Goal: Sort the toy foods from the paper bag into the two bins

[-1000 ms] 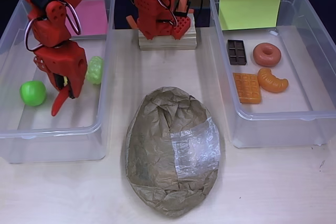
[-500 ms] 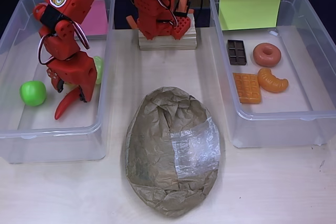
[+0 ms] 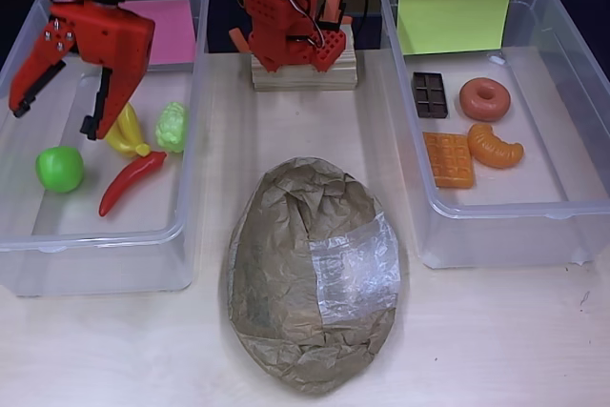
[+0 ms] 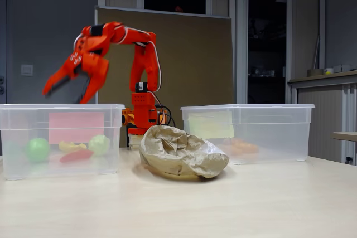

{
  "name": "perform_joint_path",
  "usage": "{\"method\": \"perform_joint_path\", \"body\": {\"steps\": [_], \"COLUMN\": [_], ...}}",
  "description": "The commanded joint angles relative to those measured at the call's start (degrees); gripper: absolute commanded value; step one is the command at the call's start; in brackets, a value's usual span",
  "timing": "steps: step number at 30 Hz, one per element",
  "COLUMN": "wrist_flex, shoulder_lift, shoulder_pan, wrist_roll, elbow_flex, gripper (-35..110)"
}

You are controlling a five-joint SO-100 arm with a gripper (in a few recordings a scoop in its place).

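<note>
Red gripper (image 3: 54,111) raised over the pink-labelled bin (image 3: 19,245), fingers spread wide, nothing between them; in the fixed view (image 4: 67,90) above the bin's rim (image 4: 61,106). Inside that bin: green apple (image 3: 59,169) at left, yellow bananas (image 3: 126,135) and pale green grapes (image 3: 172,127) side by side, red chili (image 3: 131,181) lying slantwise just below the bananas, possibly touching them, hard to tell from above. Same four seen blurred through the clear wall in the fixed view.

Yellow-green-labelled bin (image 3: 572,92) on the right: chocolate bar (image 3: 430,94), donut (image 3: 484,99), orange waffle (image 3: 448,160), croissant (image 3: 495,147), waffle and croissant just beside each other.

Crumpled brown paper bag (image 3: 286,274) on the table (image 3: 496,350) between the two bins, nearer the camera in the fixed view (image 4: 181,151), clear window patch (image 3: 355,269) facing up.
</note>
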Motion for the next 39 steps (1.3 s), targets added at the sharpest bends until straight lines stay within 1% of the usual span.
{"method": "perform_joint_path", "body": {"steps": [1, 2, 4, 7, 10, 16, 19, 26, 30, 32, 34, 36, 39], "wrist_flex": [-2.1, -2.2, -2.7, -5.4, -10.8, -27.9, -32.2, -32.3, -30.1, -27.3, -24.5, -23.9, -20.2], "shoulder_lift": [12.0, 13.8, 17.2, 21.4, 26.0, 37.7, 43.6, 63.7, 75.9, 83.0, 84.0, 84.0, 83.9], "shoulder_pan": [-5.2, -7.1, -11.3, -17.9, -23.6, -32.0, -34.4, -36.1, -36.6, -37.2, -38.0, -38.6, -39.2], "wrist_roll": [-4.0, -4.5, -4.8, -5.1, -7.2, -14.7, -16.9, -19.2, -20.4, -21.2, -23.2, -24.8, -29.3], "elbow_flex": [0.7, 0.7, 2.0, 6.3, 13.4, 33.9, 42.7, 61.9, 70.9, 74.8, 75.2, 75.2, 75.2], "gripper": [28, 23, 10, 0, 0, 0, 0, 0, 0, 0, 0, 0, 0]}}
